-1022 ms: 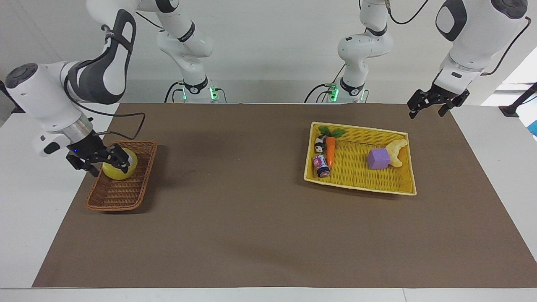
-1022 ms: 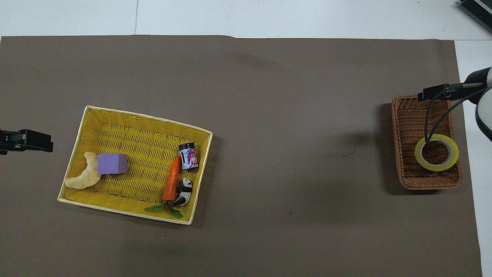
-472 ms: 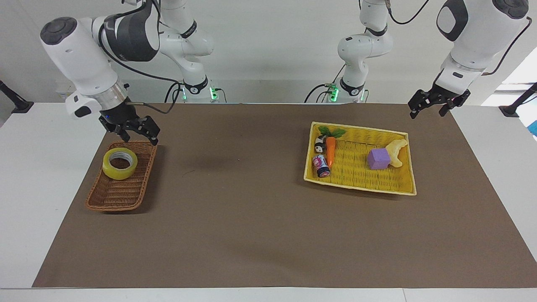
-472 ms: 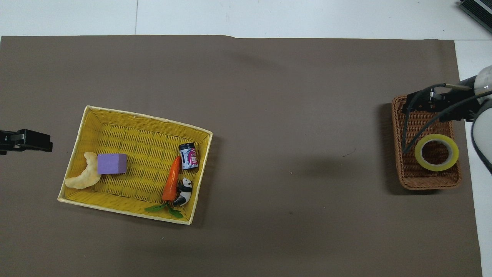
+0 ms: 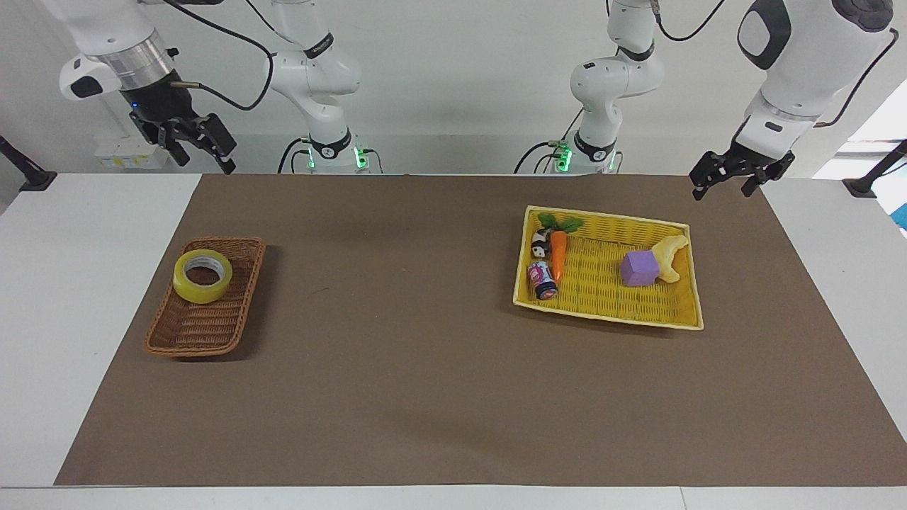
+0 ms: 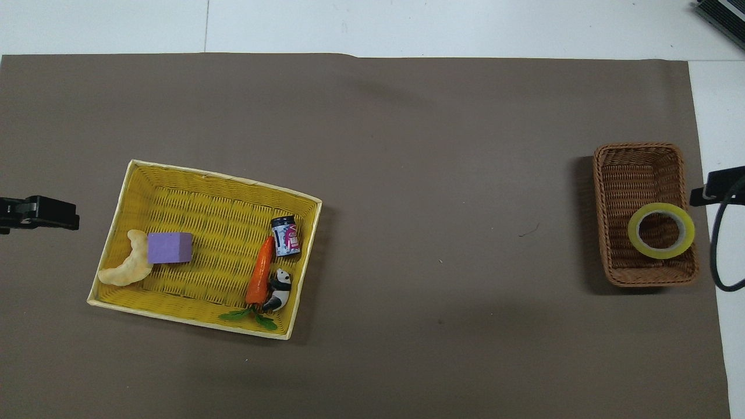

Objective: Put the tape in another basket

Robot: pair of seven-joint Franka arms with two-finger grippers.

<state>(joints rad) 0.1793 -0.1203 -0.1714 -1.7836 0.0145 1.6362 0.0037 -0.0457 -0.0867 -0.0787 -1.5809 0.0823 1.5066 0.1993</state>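
The tape (image 5: 203,276), a yellow roll with a pale core, lies flat in the small dark-brown wicker basket (image 5: 186,336), in the end nearer to the robots. It also shows in the overhead view (image 6: 660,230), inside the basket (image 6: 637,169). My right gripper (image 5: 205,159) is open and empty, raised high at the right arm's end of the table, well clear of the basket. Only its tip (image 6: 715,187) shows in the overhead view. My left gripper (image 5: 720,191) waits open and empty in the air by the yellow tray's corner; it also shows in the overhead view (image 6: 41,212).
The yellow woven tray (image 5: 609,312) sits toward the left arm's end and holds a purple cube (image 5: 640,268), a toy carrot (image 5: 558,255), a small can (image 5: 543,280), a panda figure (image 5: 541,243) and a pale curved snack (image 5: 669,253). A brown mat (image 5: 425,368) covers the table.
My right gripper rose from well above the brown basket and drew back toward the robots. The tape stays in the basket. The left arm has not moved.
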